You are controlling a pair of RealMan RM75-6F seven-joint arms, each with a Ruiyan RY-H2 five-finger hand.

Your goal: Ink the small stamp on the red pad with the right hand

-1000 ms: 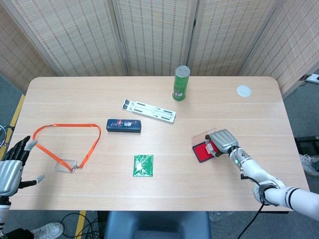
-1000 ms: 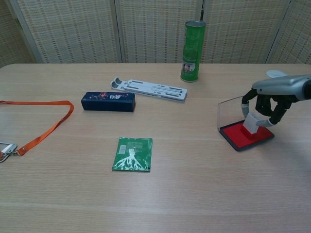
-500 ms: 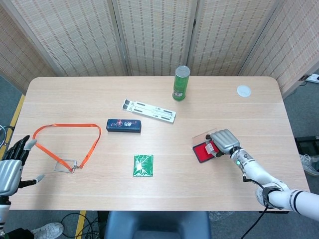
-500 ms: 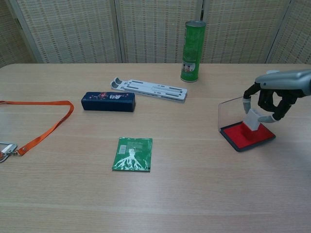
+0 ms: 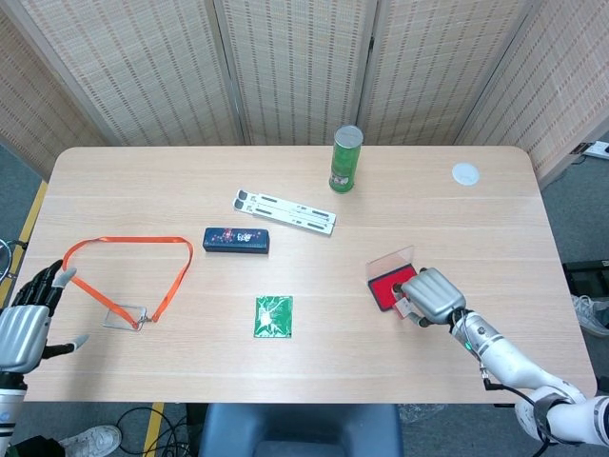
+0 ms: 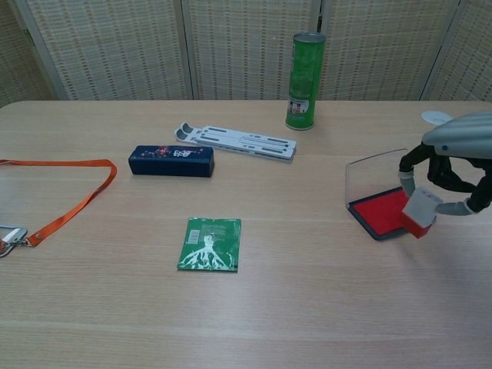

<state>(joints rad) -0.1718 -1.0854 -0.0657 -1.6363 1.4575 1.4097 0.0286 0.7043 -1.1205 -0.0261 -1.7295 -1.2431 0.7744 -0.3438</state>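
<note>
The red ink pad (image 6: 382, 212) (image 5: 388, 285) lies open at the table's right, its clear lid (image 6: 370, 175) standing up behind it. My right hand (image 6: 453, 163) (image 5: 433, 296) hovers just beyond the pad's near right corner, pinching the small white stamp (image 6: 420, 213) (image 5: 406, 306). The stamp is tilted and lifted clear of the pad, its red underside showing. My left hand (image 5: 23, 322) hangs open off the table's left front edge, holding nothing.
A green can (image 6: 305, 71) stands at the back. A white folding stand (image 6: 238, 141), a dark blue case (image 6: 171, 161), a green packet (image 6: 211, 243) and an orange lanyard (image 6: 67, 197) with a badge lie across the middle and left. A white disc (image 5: 464, 173) sits far right.
My right hand has lifted the stamp off the red pad and drawn it back toward the near right edge. The left hand has stayed put.
</note>
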